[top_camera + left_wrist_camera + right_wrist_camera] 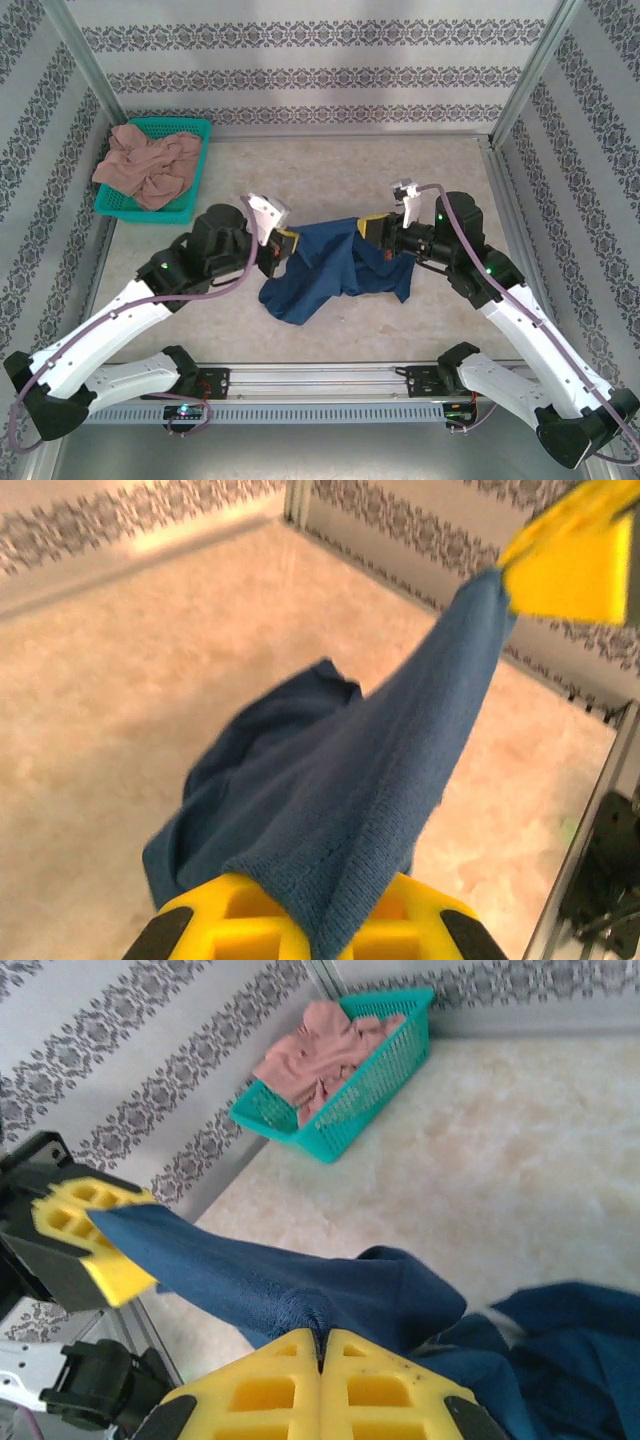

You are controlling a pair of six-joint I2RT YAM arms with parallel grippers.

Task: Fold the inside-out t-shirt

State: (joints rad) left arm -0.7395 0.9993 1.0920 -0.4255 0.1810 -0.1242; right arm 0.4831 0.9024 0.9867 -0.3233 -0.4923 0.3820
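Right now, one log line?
left gripper: shut on t-shirt | right gripper: shut on t-shirt | t-shirt: stretched between them, rest hanging bunched

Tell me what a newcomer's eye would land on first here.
The navy t-shirt at the centre of the table, stretched between the left gripper and the right gripper, both pinching its cloth while the rest sags down. After that, the teal basket in the far left corner, heaped with a pinkish-tan garment.
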